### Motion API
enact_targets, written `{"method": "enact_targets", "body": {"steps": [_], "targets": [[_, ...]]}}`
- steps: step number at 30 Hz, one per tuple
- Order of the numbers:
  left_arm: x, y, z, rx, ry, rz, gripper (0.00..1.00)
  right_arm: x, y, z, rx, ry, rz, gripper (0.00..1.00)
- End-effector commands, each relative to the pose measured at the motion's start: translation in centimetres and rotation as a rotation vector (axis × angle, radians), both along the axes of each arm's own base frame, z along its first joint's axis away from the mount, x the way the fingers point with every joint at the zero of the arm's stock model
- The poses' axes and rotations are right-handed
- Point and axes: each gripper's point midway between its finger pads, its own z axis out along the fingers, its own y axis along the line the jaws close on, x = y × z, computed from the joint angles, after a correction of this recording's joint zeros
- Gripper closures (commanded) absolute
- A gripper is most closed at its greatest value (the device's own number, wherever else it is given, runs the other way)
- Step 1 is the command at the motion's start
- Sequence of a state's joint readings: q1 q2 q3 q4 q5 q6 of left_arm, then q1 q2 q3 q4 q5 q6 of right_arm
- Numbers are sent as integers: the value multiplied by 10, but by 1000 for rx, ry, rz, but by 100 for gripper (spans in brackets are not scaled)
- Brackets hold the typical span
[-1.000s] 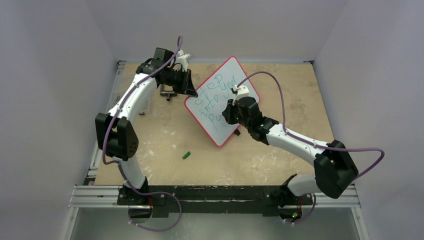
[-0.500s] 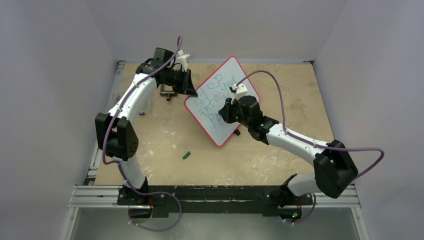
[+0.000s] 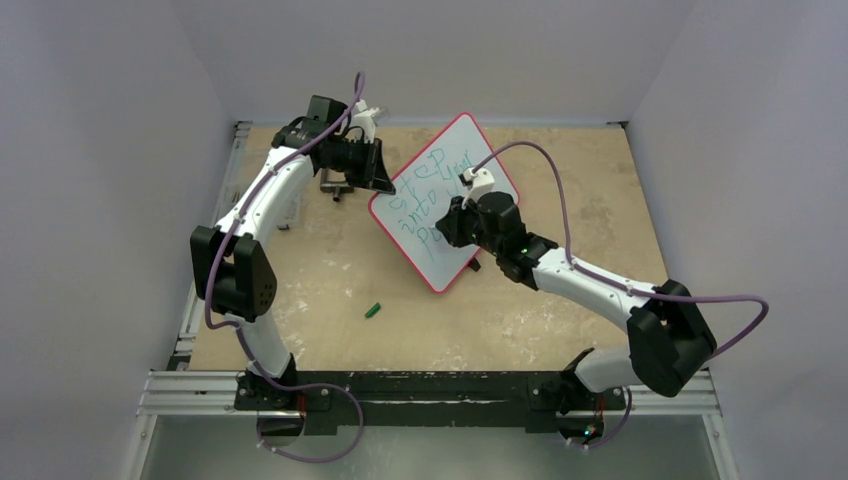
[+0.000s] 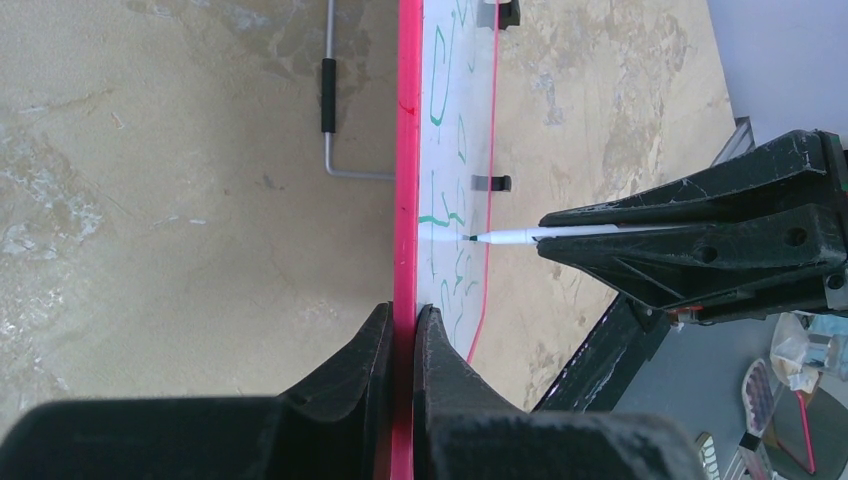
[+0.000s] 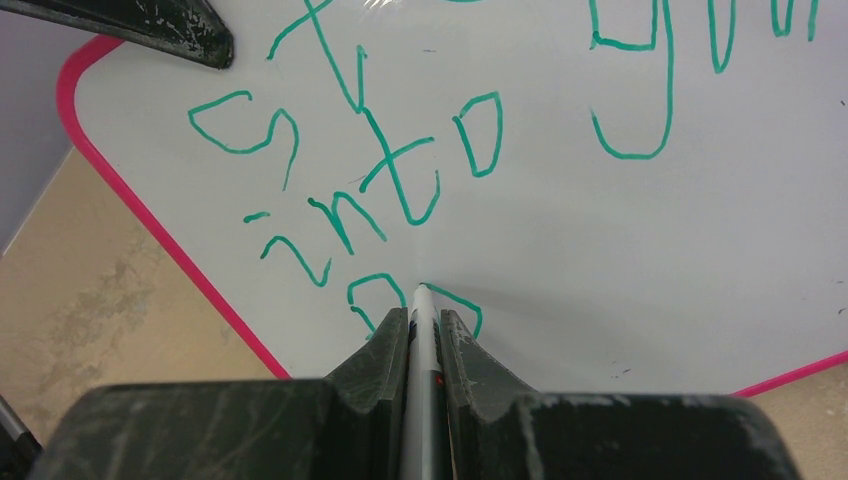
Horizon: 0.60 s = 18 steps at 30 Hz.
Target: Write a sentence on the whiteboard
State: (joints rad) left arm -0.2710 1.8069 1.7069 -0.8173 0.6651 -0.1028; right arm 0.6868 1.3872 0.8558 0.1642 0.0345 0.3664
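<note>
- Flat white whiteboard [image 3: 449,262], thin red rim: gripped at its left rim by the left gripper [image 4: 403,316], whose jaws are clamped on the edge, apparently to steady it against pen pressure.
- Green handwritten sentence [image 5: 400,170]: two lines are written on the whiteboard and a third is begun.
- Slim white marker [image 4: 520,236]: pinched tight in the right gripper [image 5: 424,320], with its tip set on the whiteboard's third line.
- Small green cap [image 3: 373,310]: lies apart from the whiteboard, off its near-left side.

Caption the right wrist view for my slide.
Right gripper holds a marker, tip on the whiteboard, writing the third line of the green sentence beneath "into".
</note>
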Motion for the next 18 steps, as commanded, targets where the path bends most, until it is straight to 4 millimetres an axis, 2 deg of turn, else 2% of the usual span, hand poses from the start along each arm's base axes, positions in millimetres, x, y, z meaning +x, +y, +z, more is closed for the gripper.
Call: {"method": "enact_targets", "body": {"steps": [1,13,18], "targets": [[5,7,1,59,-58,16,100,-8,-1,-11,-8,20,13,100],[5,7,2,58,-60,17,100,-14,-6,-8,-10,18,9,100],[4,7,3,58,-62,16,100,-14,-8,10,9,-11,2,100]]}}
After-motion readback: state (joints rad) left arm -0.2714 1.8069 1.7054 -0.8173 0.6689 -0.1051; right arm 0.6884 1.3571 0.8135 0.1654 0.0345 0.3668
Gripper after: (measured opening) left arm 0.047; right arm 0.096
